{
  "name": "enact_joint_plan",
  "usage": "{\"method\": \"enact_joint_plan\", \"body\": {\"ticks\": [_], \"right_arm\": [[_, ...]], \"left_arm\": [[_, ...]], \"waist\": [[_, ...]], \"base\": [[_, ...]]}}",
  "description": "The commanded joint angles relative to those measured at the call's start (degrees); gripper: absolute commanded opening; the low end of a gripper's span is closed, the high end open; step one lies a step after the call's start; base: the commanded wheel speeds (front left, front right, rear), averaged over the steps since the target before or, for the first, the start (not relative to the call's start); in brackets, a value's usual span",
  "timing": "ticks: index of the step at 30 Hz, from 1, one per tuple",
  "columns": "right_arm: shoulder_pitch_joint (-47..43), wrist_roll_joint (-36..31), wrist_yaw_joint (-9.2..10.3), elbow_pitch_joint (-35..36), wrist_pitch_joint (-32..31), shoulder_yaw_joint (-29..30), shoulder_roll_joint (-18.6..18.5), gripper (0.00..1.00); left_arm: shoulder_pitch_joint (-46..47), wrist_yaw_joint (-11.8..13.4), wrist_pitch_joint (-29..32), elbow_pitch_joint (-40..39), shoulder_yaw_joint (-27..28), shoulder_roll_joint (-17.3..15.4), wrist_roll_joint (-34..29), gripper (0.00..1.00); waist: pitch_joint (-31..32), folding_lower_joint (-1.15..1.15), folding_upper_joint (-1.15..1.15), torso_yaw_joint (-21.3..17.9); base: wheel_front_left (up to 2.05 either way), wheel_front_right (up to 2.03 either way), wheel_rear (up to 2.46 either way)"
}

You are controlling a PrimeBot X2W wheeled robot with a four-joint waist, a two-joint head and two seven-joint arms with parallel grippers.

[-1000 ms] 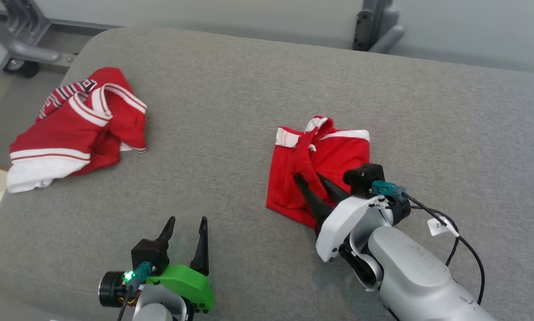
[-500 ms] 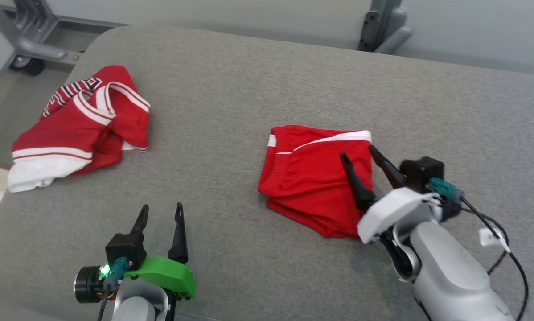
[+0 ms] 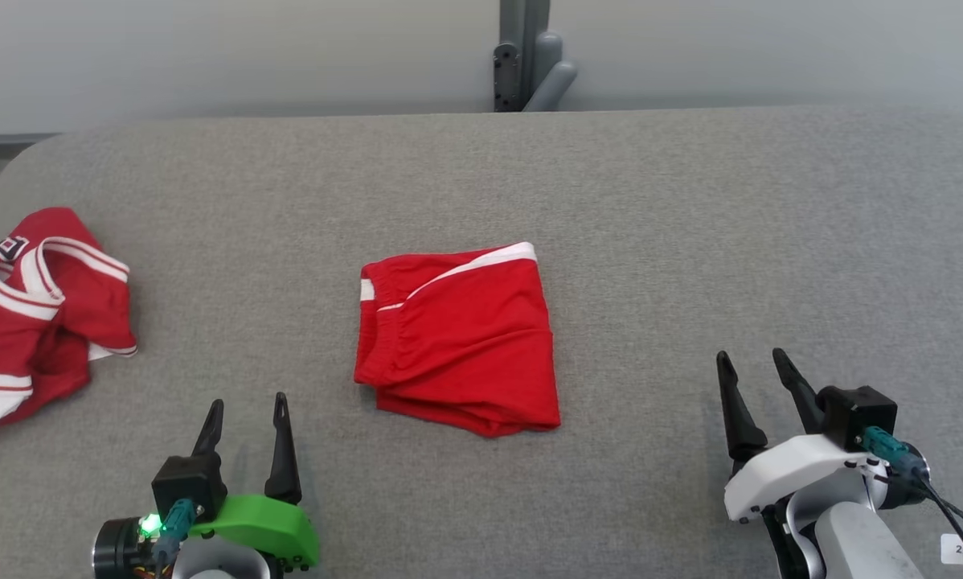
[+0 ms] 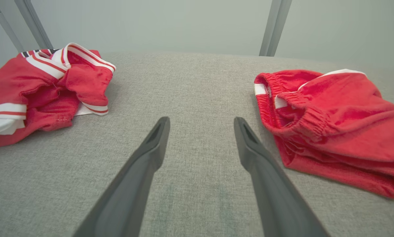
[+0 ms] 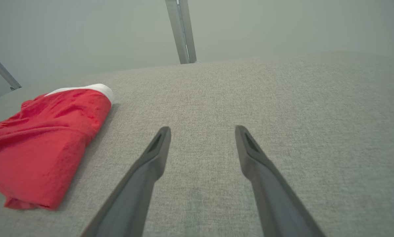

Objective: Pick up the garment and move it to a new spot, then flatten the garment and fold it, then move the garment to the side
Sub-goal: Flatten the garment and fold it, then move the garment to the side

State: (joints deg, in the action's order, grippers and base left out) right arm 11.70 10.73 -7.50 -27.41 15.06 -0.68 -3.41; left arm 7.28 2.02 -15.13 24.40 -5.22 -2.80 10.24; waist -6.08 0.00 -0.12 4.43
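Note:
Folded red shorts [image 3: 459, 342] with white trim lie flat in the middle of the grey cushion [image 3: 650, 241]. The same shorts [image 4: 328, 128] sit at the right of the left wrist view, and the shorts [image 5: 42, 138] lie at the left of the right wrist view. My left gripper [image 3: 248, 402] hovers open at the lower left, apart from the shorts, nothing between its fingers. My right gripper [image 3: 751, 358] stands open at the lower right, well clear of the shorts. The left gripper [image 4: 202, 120] and the right gripper [image 5: 202, 129] both point at bare cushion.
A crumpled red and white jersey [image 3: 31, 314] lies at the cushion's left edge, and the jersey [image 4: 45, 85] appears at the left of the left wrist view. A grey metal post [image 3: 526, 56] rises behind the cushion.
My right gripper let go of the shorts and drew back to the lower right, leaving them folded flat. The left gripper drew back a little. The head camera turned, shifting the whole scene left.

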Motion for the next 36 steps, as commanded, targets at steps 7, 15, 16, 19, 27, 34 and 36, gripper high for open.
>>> {"method": "enact_joint_plan", "body": {"ticks": [7, 15, 16, 19, 27, 34, 36], "right_arm": [[-4.0, 1.1, 0.02, 3.7, 0.2, 0.5, 0.4, 1.0], [-5.4, 2.2, 0.02, 4.6, 0.2, -0.7, 0.4, 1.0], [-5.5, 2.2, 0.02, 4.7, 0.2, -0.7, 0.4, 1.0], [-5.6, 2.2, 0.02, 4.8, 0.2, -0.9, 0.4, 1.0], [-5.5, 2.6, 0.02, 4.5, 0.2, -1.2, 0.4, 1.0], [-2.5, 4.0, 0.02, 3.2, 0.2, -5.1, 0.4, 1.0], [-0.8, 4.9, 0.02, 2.4, 0.2, -6.9, 0.4, 1.0]], "left_arm": [[-4.6, -0.9, 0.0, -1.7, 2.7, -0.2, -2.2, 1.0], [-6.8, -1.5, 0.0, -2.5, 4.5, -0.2, -2.8, 1.0], [-6.9, -1.5, 0.0, -2.5, 4.6, -0.2, -2.9, 1.0], [-7.0, -1.8, 0.0, -2.5, 4.6, -0.2, -3.0, 1.0], [-6.3, -1.9, 0.0, -2.3, 3.9, -0.2, -2.3, 1.0], [-3.9, -2.5, 0.0, -2.3, 1.1, -0.2, -1.9, 1.0], [-3.5, -2.9, 0.0, -1.9, -0.7, -0.2, -1.4, 1.0]], "waist": [[5.2, 0.0, 0.12, -5.2], [6.5, 0.0, 0.12, -6.0], [6.5, 0.0, 0.12, -6.0], [6.5, 0.0, 0.12, -5.9], [5.7, 0.0, 0.12, -4.9], [2.6, 0.0, 0.12, -0.4], [1.6, 0.0, 0.12, 1.9]], "base": [[0.0, 0.0, 0.0], [0.0, 0.0, 0.0], [0.0, 0.0, 0.0], [0.0, 0.0, 0.0], [0.0, 0.0, 0.0], [0.0, 0.0, 0.0], [0.0, 0.0, 0.0]]}}
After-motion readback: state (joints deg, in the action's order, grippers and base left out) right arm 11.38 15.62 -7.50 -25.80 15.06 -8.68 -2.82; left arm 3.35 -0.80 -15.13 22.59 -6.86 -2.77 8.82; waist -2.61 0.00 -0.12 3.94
